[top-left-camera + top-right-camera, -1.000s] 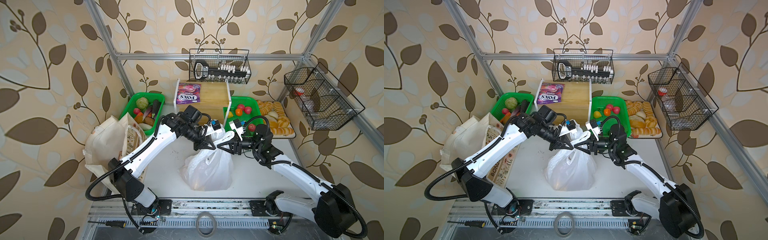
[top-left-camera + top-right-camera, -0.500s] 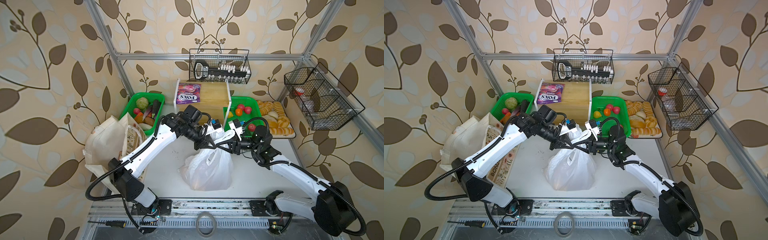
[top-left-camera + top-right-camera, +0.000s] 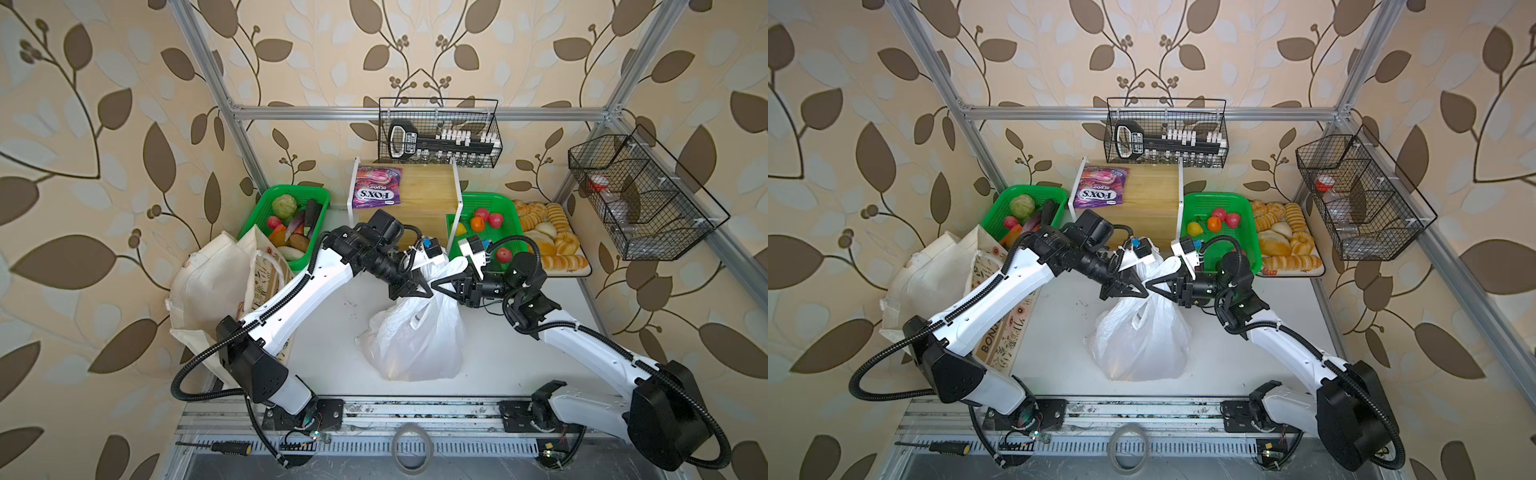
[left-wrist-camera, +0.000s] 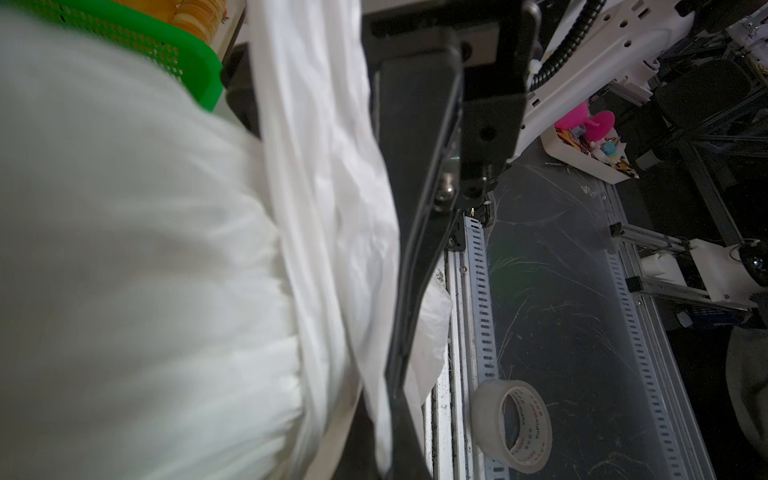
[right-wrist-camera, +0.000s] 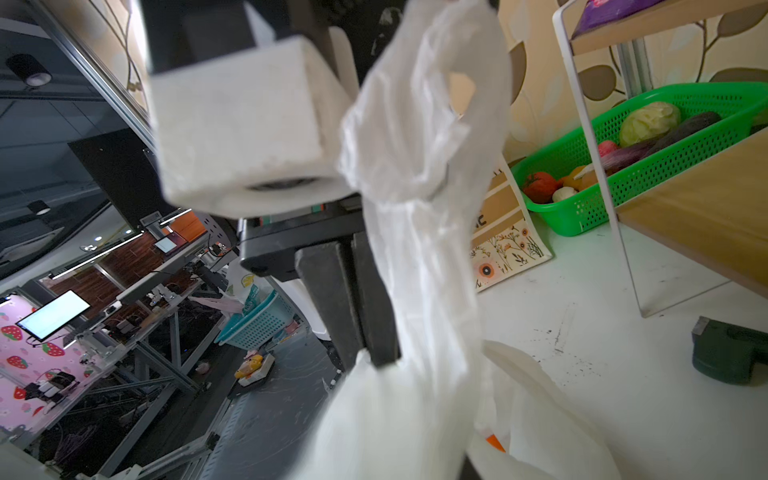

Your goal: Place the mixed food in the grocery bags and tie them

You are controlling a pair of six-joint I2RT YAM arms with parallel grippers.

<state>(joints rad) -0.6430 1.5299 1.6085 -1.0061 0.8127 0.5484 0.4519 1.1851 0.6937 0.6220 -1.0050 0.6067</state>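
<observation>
Bag [image 3: 415,345] is stood mid-desk [image 3: 324,353], its top drawn up. Left gripper [image 3: 426,293] is pressed together, the bag's top pinched at its tips. Right gripper [image 3: 437,286] is set tip to tip against it above the bag; its jaws are closing and nearly shut.

Bare desk is seen round the bag on three sides. Behind the bag a shelf [image 3: 428,195] carries the sweets packet [image 3: 376,191], with a basket [image 3: 490,197] beside it. Tote [image 3: 208,282] is slumped at the desk edge, well apart from the bag.

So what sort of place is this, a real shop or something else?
Most likely a robot lab's mock grocery corner. Wallpapered panels hang on an aluminium frame, green baskets and bread rolls are laid out like stock, and the right wrist view shows a monitor and workbenches beyond.
</observation>
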